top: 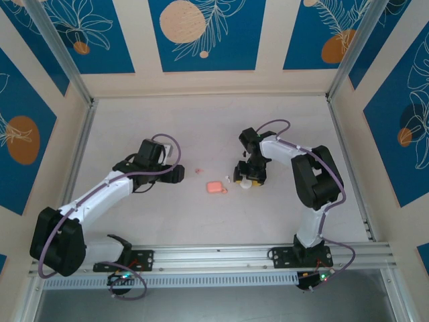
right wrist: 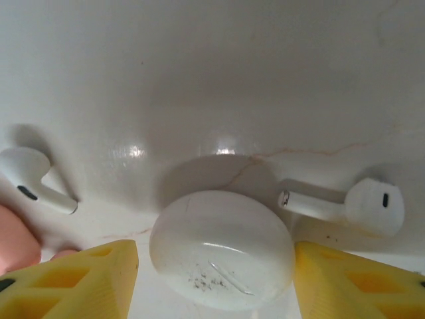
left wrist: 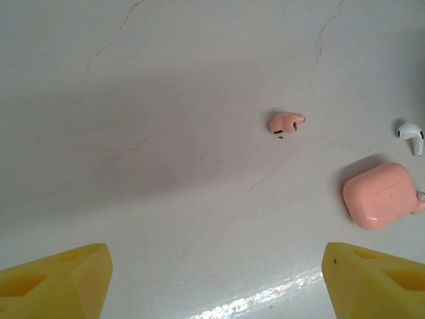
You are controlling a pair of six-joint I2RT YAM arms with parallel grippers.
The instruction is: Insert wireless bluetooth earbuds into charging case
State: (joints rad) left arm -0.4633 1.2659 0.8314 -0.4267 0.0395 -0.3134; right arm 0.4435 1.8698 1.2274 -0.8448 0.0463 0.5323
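Note:
The coral-pink charging case lies shut on the table between the arms; it is also in the left wrist view. A pink earbud lies left of it and a white earbud just beyond it. My left gripper hangs open over bare table, short of all three. My right gripper is open and straddles a white round disc: the right finger touches it, and a sliver of table shows at the left finger. White earbuds lie on either side of the disc, one left and one right.
The case's pink edge sits just left of my right gripper's left finger. Blue-panelled walls with metal rails fence the table on three sides. Open tabletop stretches behind the objects.

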